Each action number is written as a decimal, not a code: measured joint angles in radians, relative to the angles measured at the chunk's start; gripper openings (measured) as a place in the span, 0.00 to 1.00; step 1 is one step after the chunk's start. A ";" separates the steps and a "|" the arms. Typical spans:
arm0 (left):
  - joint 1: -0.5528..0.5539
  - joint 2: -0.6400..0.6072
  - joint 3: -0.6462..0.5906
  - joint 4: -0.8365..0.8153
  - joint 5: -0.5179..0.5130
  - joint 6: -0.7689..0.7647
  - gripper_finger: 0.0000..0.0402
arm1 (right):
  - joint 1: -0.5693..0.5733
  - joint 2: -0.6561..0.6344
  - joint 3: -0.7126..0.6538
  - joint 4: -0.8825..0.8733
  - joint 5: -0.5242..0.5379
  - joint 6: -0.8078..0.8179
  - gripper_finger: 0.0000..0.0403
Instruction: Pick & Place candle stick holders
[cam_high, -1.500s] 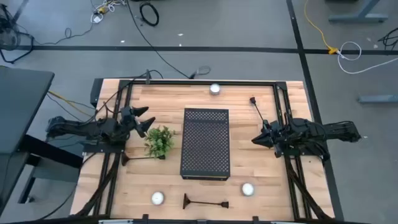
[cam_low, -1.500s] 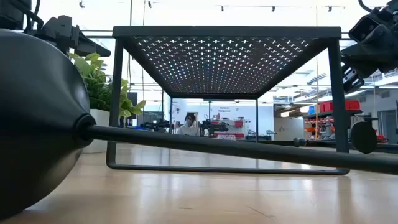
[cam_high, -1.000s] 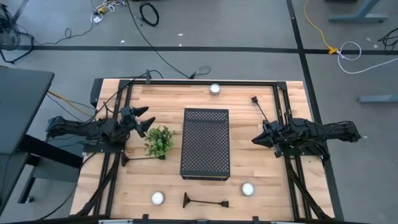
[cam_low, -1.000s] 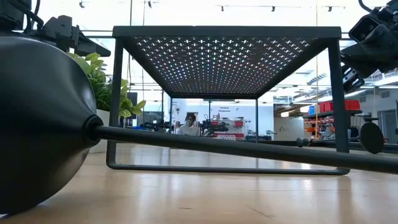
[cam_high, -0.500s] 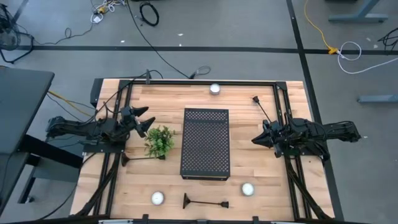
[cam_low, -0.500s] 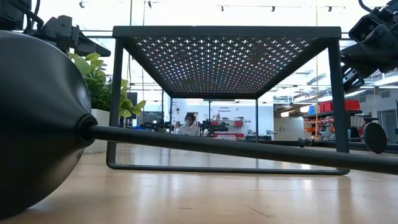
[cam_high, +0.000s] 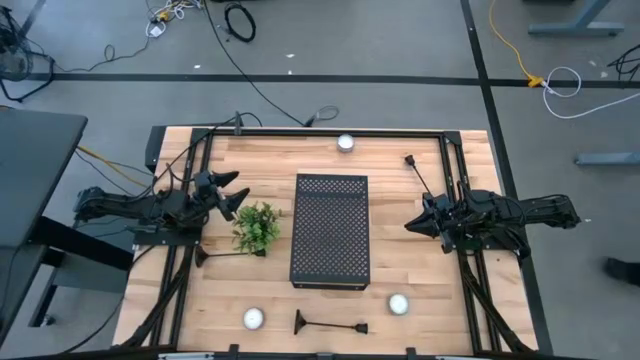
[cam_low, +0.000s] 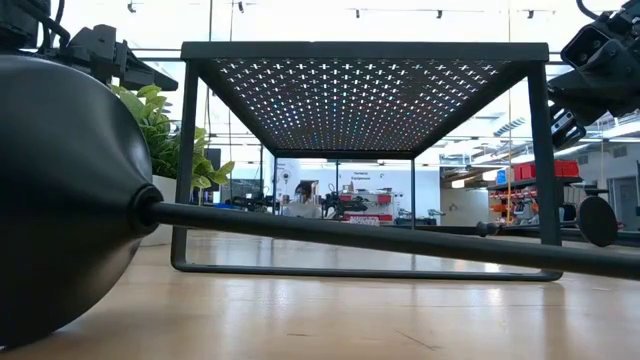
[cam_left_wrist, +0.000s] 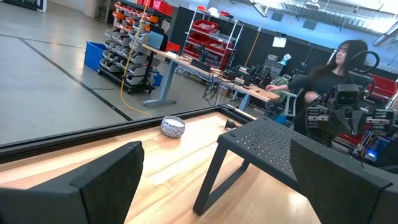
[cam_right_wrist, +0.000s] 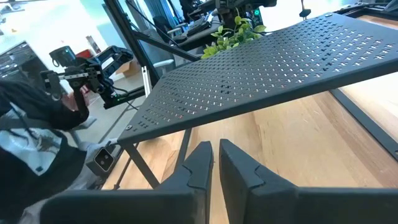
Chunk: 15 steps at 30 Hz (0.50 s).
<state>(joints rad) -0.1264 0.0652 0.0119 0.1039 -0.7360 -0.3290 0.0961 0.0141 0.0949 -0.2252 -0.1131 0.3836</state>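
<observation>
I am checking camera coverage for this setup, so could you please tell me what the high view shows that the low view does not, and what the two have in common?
Only the high view shows the three white candles, one at the far edge, and the whole layout: the left gripper open beside the plant, and the right gripper shut and empty. Only the low view shows the room's far walls and shelves. Both show the perforated stand, and the candle holder lying flat at the near edge, which fills the low view's foreground.
</observation>
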 joint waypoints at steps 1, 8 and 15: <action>0.000 0.000 0.000 0.000 -0.001 0.000 0.99 | 0.000 0.000 0.000 0.000 0.000 0.000 0.07; 0.000 0.000 0.000 0.000 -0.003 0.000 0.99 | 0.000 0.000 0.000 0.022 0.069 -0.002 0.07; 0.000 0.000 0.000 0.000 -0.003 0.000 0.99 | 0.000 0.000 0.000 0.111 0.267 -0.032 0.07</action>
<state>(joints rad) -0.1265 0.0651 0.0120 0.1043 -0.7391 -0.3290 0.0959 0.0143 0.0948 -0.1147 0.1539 0.3512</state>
